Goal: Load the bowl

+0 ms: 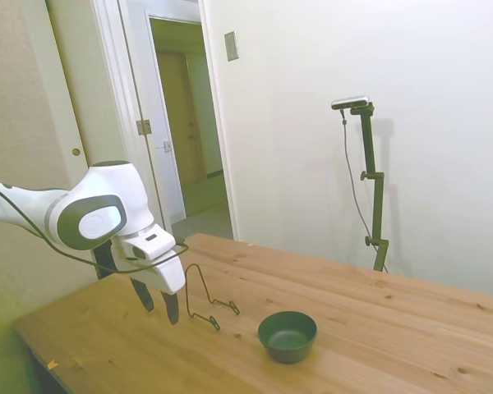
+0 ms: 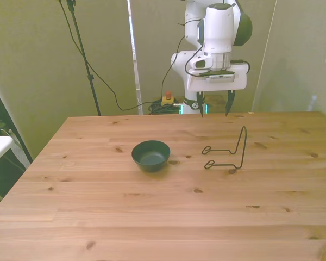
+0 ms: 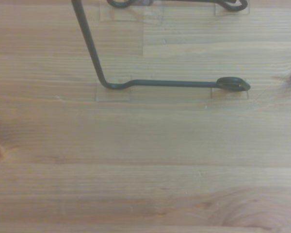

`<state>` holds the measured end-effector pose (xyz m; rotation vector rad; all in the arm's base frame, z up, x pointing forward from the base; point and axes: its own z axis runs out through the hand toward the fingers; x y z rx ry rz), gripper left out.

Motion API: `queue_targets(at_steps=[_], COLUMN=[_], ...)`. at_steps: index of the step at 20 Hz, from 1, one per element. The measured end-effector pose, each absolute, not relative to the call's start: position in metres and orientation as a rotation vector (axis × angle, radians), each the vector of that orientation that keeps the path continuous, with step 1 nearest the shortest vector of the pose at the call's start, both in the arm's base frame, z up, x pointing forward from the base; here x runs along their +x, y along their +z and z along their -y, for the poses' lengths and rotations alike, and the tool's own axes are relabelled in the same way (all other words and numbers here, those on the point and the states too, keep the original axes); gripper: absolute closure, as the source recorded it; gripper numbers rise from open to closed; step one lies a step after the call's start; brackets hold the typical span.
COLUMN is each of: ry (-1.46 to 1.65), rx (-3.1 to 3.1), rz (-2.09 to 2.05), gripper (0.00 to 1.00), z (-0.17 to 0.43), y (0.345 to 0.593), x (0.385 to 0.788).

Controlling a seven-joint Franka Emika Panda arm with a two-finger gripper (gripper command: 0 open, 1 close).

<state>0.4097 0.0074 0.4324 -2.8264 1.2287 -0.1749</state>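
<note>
a: where's the bowl point(image 2: 150, 155)?
b: centre-left of the front view, upright on the wooden table point(image 2: 98, 206), nothing in it. the wire rack point(image 2: 228, 152) stands well apart, toward the front view's right.
a: and the gripper point(image 2: 213, 110)?
b: upper middle, hanging above the table's far edge, fingers spread, gripping nothing.

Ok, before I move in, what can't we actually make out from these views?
- Bowl: outside the wrist view entirely.
- Wire rack: wrist view's edge cuts off its upright and far foot.
- Whether the rack's feet are taped down: pale patches in the wrist view, too faint.
- End effector: its fingers are outside the wrist view.
</note>
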Motion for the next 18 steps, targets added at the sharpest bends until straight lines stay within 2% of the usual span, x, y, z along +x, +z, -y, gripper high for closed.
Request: queue_targets(at_steps=[5, 9, 13, 18], ry=[-0.181, -0.249, -0.261, -0.233], rx=[-2.826, -2.825, -2.837, -2.860], rz=[-1.235, -1.291, -1.366, -1.428], gripper=[0.00, 0.00, 0.00, 0.00], z=[-0.007, 0.010, 0.043, 0.083], y=[0.434, 0.450, 0.465, 0.461], x=[0.411, 0.421, 0.440, 0.482])
